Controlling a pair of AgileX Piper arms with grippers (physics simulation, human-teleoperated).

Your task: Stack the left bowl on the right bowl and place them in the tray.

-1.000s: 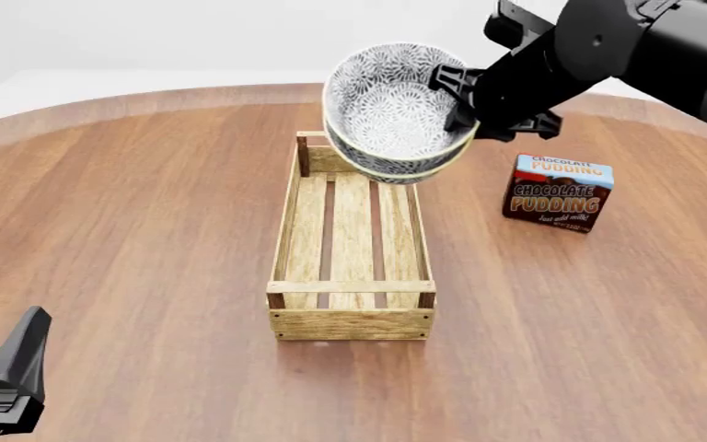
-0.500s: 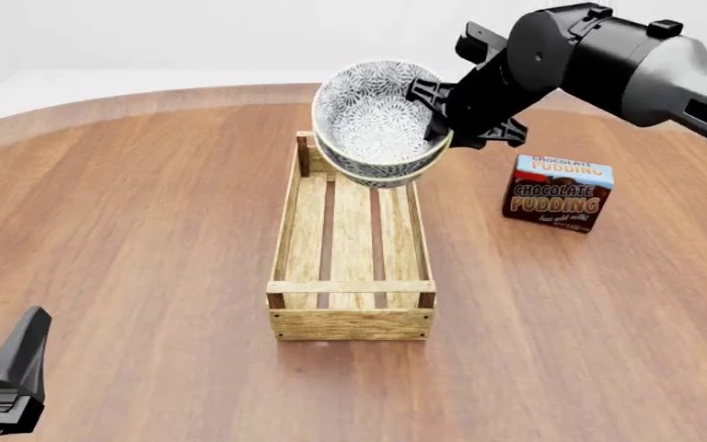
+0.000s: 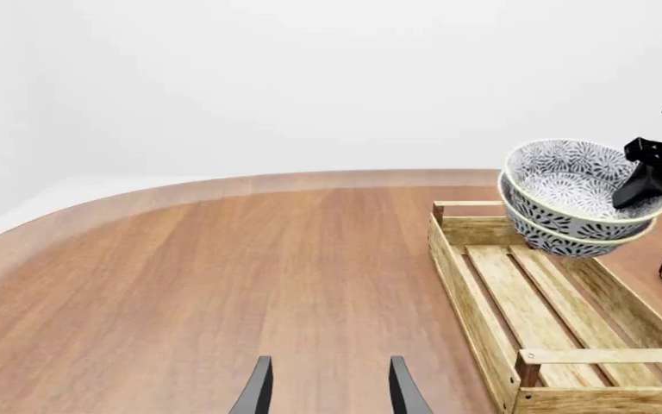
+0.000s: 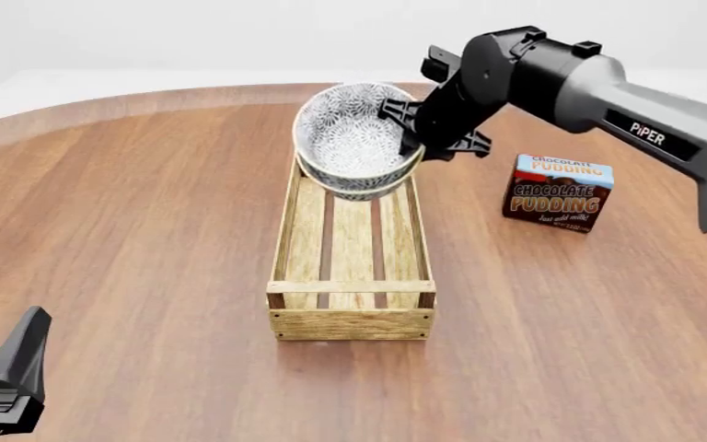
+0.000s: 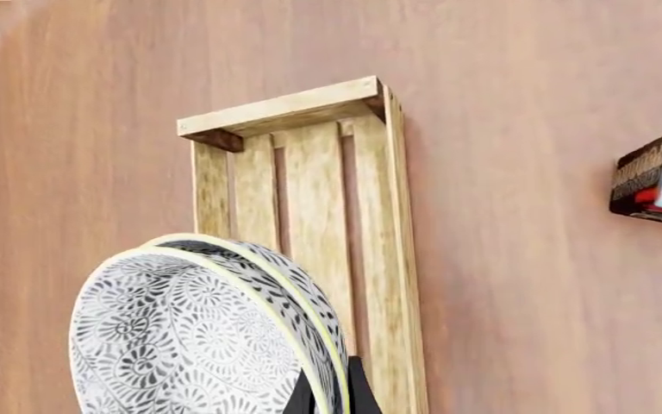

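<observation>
Right gripper (image 4: 418, 132) clamped on rim of two nested bowls (image 4: 351, 140), stack tilted, hanging over far end of tray (image 4: 351, 304) just below claw. Best levelled first, then lowered straight between side rails before release. Left gripper (image 3: 325, 395) idle, parted, far off. Count: two bowls, one tray, one chocolate pudding box (image 4: 559, 192) beside claw.

We see the stacked bowls (image 4: 351, 152) hide the tray's (image 4: 351, 276) far end; the left gripper (image 3: 327, 395) is cut off.
</observation>
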